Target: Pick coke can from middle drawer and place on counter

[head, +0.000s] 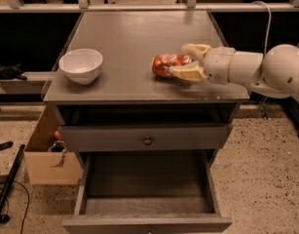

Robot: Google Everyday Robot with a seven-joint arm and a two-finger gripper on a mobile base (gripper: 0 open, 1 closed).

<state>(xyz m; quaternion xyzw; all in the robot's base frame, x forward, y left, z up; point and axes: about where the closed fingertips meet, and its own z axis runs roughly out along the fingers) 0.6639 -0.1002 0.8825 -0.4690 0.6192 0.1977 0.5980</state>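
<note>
Ok, gripper (178, 59) is hovering low over the right-front part of the counter (129, 30), with the white arm (280, 69) reaching in from the right edge of the camera view. Its two fingers (187, 72) are bracketing the coke can (163, 65), one on the far side and one on the near side, and they are opening wide around it. Can is lying on its side, long axis running left-right, red body sticking out past the fingertips toward the left. It is resting on the surface. White bowl (81, 65) is sitting upright on the counter's left-front area, well apart from the can. Below, a closed drawer front (105, 138) with a small round knob (147, 140) is showing, and under it the middle drawer (146, 182) is standing pulled out, grey floor showing. Cardboard box (44, 152) is sitting on the speckled floor (266, 179) just beside the cabinet's left side.
</note>
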